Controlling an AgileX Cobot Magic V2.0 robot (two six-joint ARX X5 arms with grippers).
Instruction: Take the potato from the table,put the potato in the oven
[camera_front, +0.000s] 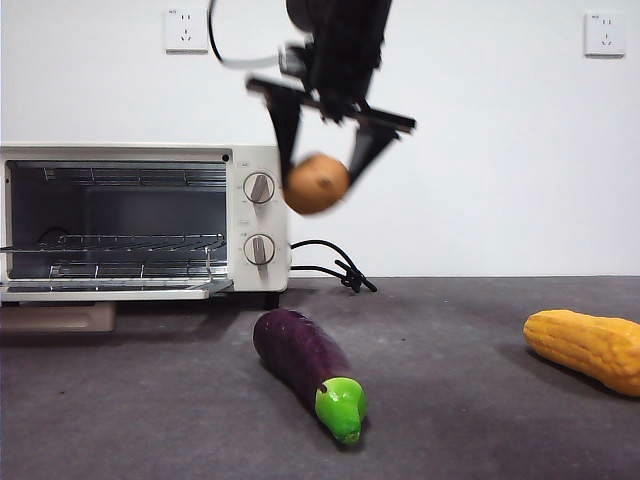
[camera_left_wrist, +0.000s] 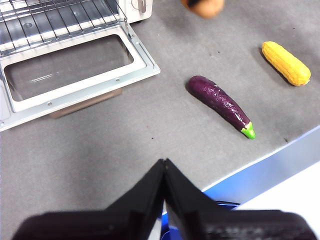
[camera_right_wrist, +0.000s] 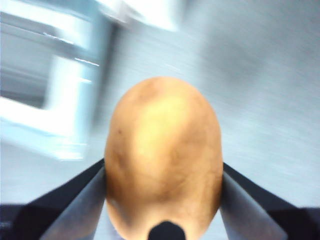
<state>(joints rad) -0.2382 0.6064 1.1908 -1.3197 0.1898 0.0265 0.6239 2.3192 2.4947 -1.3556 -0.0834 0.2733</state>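
Note:
The orange-brown potato (camera_front: 316, 184) (camera_right_wrist: 163, 157) hangs in the air, held between the jaws of my right gripper (camera_front: 318, 172) (camera_right_wrist: 163, 185), just right of the oven's knobs. The cream-white oven (camera_front: 140, 220) (camera_left_wrist: 65, 55) stands at the left with its door folded down and its wire rack showing. My left gripper (camera_left_wrist: 164, 167) is shut with nothing in it, hovering over the table (camera_front: 460, 400) near its front edge. In the left wrist view the potato (camera_left_wrist: 202, 6) shows as a blur beside the oven's corner.
A purple eggplant (camera_front: 305, 365) (camera_left_wrist: 220, 102) with a green tip lies in front of the oven. A yellow corn cob (camera_front: 588, 346) (camera_left_wrist: 286, 62) lies at the right. The oven's black cord (camera_front: 335, 265) trails behind. A blue strip (camera_left_wrist: 260, 172) runs along the table's near edge.

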